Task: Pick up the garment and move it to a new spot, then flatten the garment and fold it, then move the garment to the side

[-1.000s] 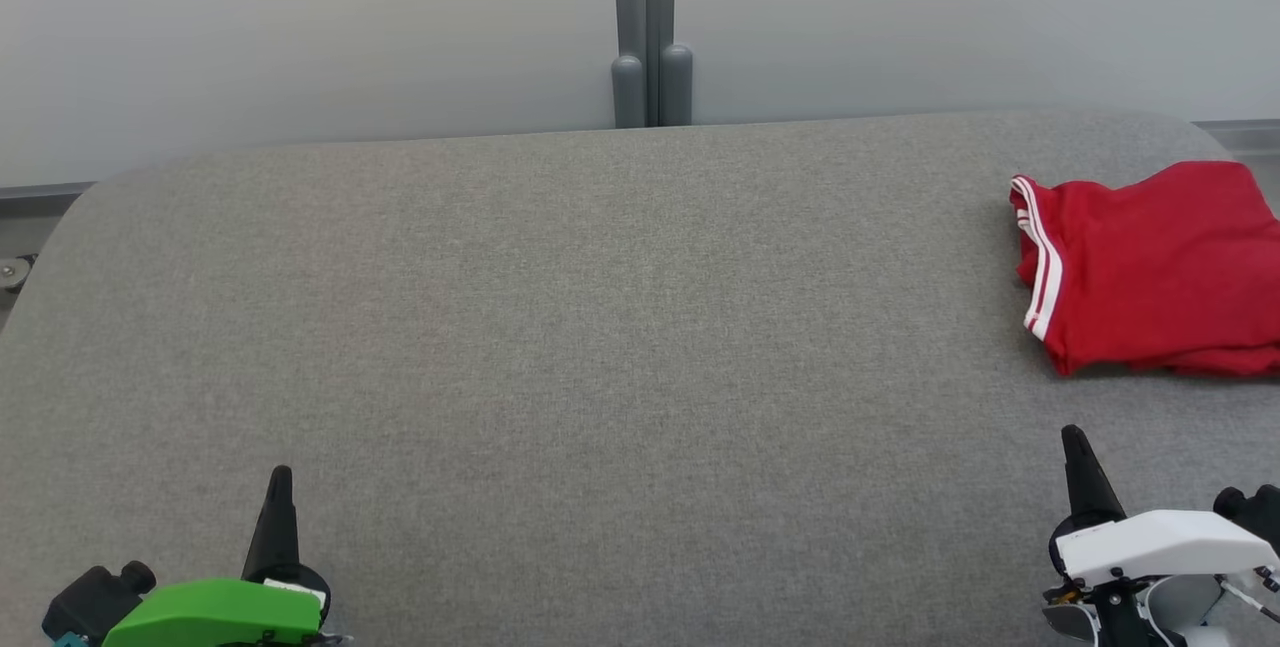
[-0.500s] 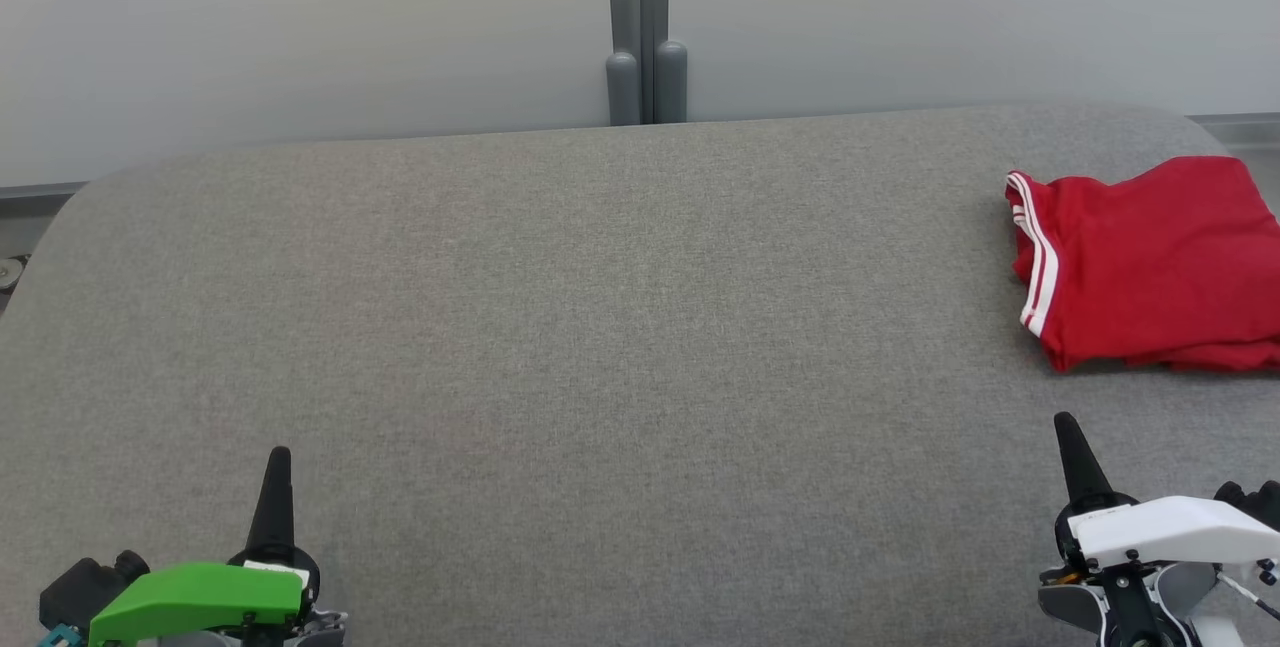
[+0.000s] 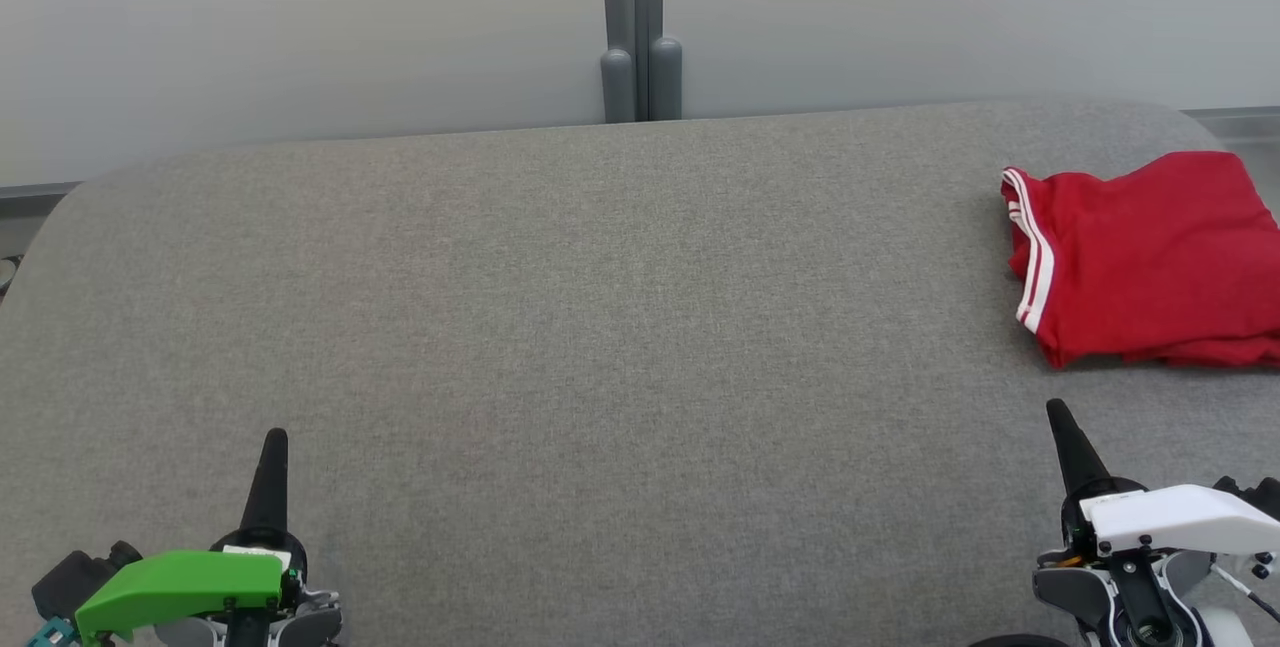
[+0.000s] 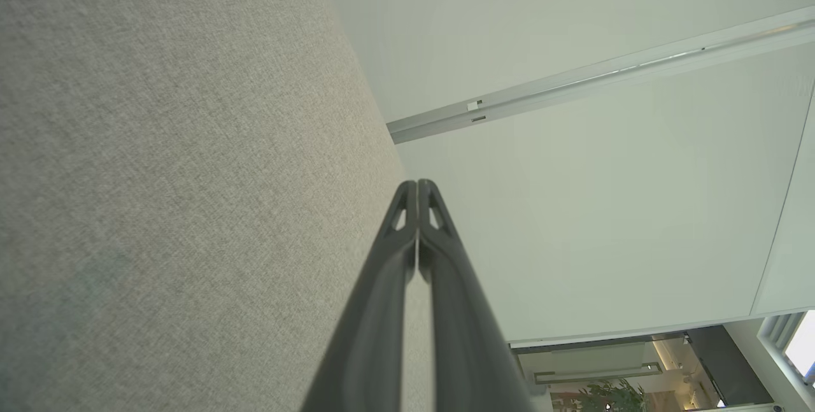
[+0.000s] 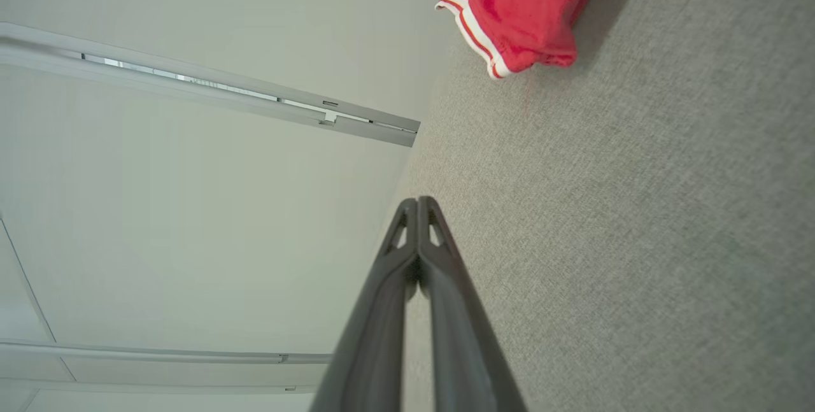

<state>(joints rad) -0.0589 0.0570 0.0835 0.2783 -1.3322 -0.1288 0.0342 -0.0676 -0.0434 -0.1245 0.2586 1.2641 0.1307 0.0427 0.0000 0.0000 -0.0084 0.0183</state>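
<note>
The left pincer point(image 3: 272, 467) sits at the near left edge of the grey fabric-covered bench point(image 3: 600, 327). Its two dark fingers are pressed together and hold nothing; the left wrist view point(image 4: 417, 192) shows them closed tip to tip over bare cloth. The middle of the bench carries nothing.

The right pincer point(image 3: 1065, 432) is at the near right edge. It is likewise closed and empty, and its fingers meet at the tip in its own wrist view point(image 5: 418, 208).

The red garment point(image 3: 1150, 257) lies at the far right of the bench, already folded into a compact bundle. Its long axis runs across the bench and is cut off by the head view's right edge, and its white-striped hem faces the centre.

From the right pincer the garment lies straight ahead and a little to the right, near but apart; the wrist view point(image 5: 522, 4) places it beyond the fingertips. The left pincer is well apart from it, so any further handling would likely fall to the right arm. The folding and the move aside look done.
</note>
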